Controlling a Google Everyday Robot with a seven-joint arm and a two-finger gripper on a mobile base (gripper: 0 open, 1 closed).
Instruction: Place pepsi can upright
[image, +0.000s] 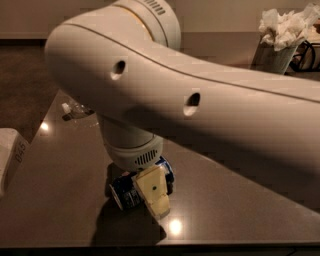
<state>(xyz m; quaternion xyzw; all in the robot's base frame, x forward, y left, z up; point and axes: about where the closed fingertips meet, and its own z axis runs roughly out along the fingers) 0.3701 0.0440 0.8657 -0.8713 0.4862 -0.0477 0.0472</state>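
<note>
The pepsi can (125, 192), dark blue, lies on its side on the dark grey table (60, 210) near the front edge, with one end facing front left. My gripper (152, 195) hangs from the thick white arm (200, 100) and is down at the can, its cream end across the can's middle. The far side of the can and of the gripper is hidden by the wrist.
A clear plastic bottle (75, 107) lies at the back left, mostly hidden behind the arm. A white box (11, 155) sits at the table's left edge. A holder with white napkins (282, 35) stands at the back right. The table's front edge runs just below the can.
</note>
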